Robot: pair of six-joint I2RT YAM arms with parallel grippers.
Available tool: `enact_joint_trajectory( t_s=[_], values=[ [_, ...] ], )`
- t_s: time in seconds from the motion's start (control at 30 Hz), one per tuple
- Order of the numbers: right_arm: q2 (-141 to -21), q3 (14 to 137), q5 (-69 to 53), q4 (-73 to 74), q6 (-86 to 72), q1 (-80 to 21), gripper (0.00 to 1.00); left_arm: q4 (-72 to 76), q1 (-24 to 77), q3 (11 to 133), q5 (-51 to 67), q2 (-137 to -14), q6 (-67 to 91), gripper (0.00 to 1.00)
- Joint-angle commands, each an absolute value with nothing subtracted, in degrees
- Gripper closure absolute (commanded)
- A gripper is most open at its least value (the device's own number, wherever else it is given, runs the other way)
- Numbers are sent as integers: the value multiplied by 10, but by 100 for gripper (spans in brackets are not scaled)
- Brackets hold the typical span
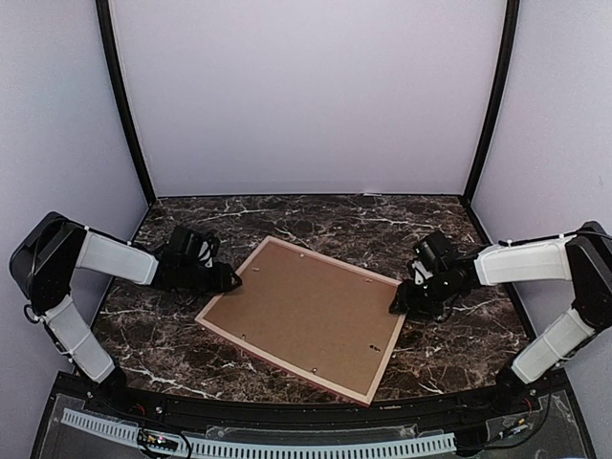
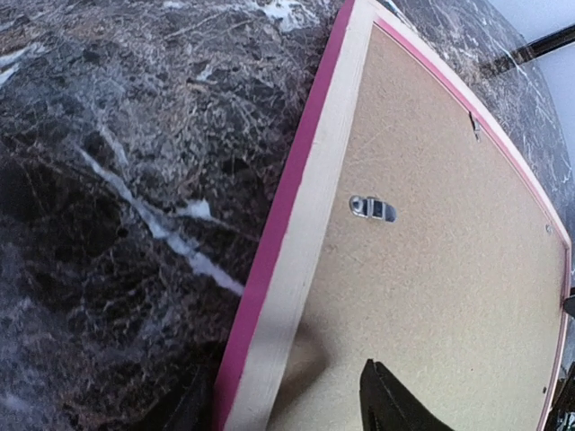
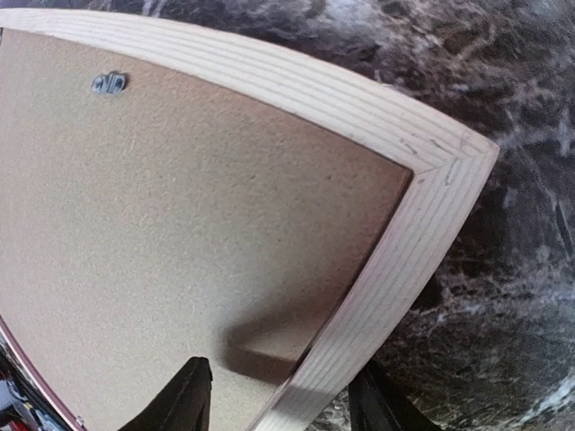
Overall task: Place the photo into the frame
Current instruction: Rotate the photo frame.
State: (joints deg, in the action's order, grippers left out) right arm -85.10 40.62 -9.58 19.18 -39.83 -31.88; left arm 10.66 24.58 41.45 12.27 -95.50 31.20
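The frame [image 1: 385,344] lies face down and slanted on the marble table, its pale wood reverse up and a pink edge showing. A brown backing board [image 1: 301,316] fills it. The photo is not in view. My left gripper [image 1: 232,280] is at the middle of the frame's left rail. In the left wrist view it [image 2: 287,409] is open, with the frame's rail [image 2: 310,215] between its jaws. My right gripper [image 1: 397,306] is at the right corner. In the right wrist view it [image 3: 278,404] is open astride the wooden rail [image 3: 404,260].
Small metal turn clips [image 2: 371,208] [image 3: 109,83] sit on the backing board near the rails. Bare dark marble table [image 1: 449,239] surrounds the frame. Grey booth walls stand at the back and both sides.
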Motion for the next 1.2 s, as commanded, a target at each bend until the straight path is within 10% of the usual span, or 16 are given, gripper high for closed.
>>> enact_joint_trajectory(
  t_s=[0.0, 0.37, 1.17],
  values=[
    [-895, 426, -16, 204, -375, -320, 54, 30, 275, 384, 123, -924, 320, 39],
    [-947, 511, 66, 245, -240, -296, 87, -31, 279, 393, 56, -826, 242, 2],
    [-1012, 563, 11, 282, -146, -268, 93, -87, 278, 504, 79, -921, 192, 1]
  ],
)
